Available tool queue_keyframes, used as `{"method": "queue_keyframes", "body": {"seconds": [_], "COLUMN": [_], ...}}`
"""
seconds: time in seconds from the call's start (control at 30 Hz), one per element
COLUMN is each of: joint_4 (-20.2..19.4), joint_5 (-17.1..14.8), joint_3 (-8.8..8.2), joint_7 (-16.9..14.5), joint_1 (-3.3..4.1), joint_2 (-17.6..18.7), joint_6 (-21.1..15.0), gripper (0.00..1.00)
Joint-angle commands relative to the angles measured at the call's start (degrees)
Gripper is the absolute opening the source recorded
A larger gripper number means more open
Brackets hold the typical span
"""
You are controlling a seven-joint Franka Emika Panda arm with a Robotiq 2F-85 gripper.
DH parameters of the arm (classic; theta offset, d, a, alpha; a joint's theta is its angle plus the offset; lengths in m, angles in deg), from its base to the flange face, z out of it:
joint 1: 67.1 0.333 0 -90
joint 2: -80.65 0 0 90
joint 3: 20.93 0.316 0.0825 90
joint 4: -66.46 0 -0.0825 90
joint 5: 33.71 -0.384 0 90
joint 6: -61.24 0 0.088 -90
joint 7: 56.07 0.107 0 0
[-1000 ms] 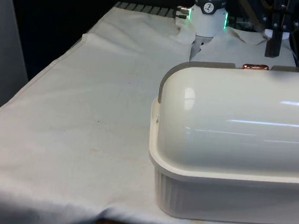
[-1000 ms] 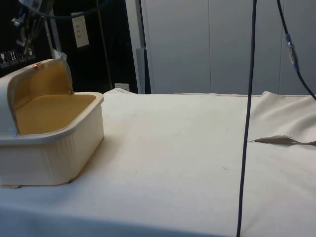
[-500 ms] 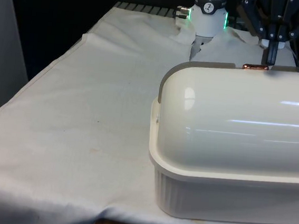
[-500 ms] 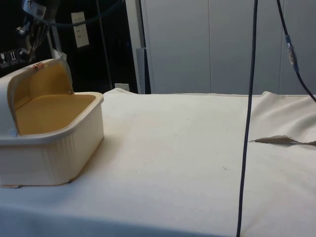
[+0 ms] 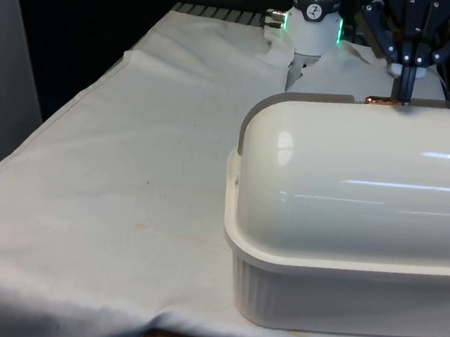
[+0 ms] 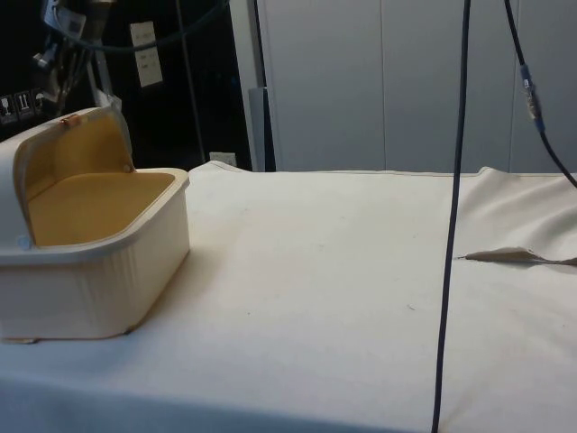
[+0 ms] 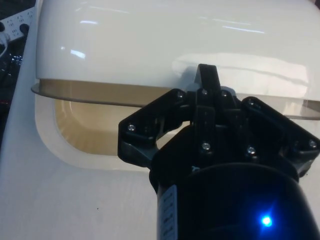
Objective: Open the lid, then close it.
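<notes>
Black end effector [image 5: 405, 89] poised at the top rear edge of the rolled-back lid [image 5: 359, 181], fingers drawn together to a single narrow tip that touches down just beside the copper handle [image 5: 383, 101]; clenched, with nothing gripped between them. In the wrist view, same closed tip [image 7: 207, 80] pressed against the lid's grey rim [image 7: 100, 93], the box's tan interior [image 7: 95, 130] exposed just under it. Cream bread box [image 6: 90, 271] standing open on the white-clothed desk [image 5: 129, 167], toward the front view's right, near the desk's front edge. From the side, lid [image 6: 68, 149] tucked up and back over the rear of the box, tan cavity facing the open desk [image 6: 361, 289], end effector [image 6: 56, 68] directly above the lid's upper edge.
</notes>
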Motion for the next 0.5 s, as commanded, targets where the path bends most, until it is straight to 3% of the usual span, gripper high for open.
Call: {"method": "queue_keyframes", "body": {"seconds": [0.0, 0.47], "joint_4": [0.1, 0.2], "joint_5": [-0.5, -0.3], "joint_3": [0.46, 0.23], "joint_7": [-0.6, -0.2], "joint_1": [-0.23, -0.11], "joint_2": [0.1, 0.3], "joint_6": [0.4, 1.2], "gripper": [0.0, 0.0]}}
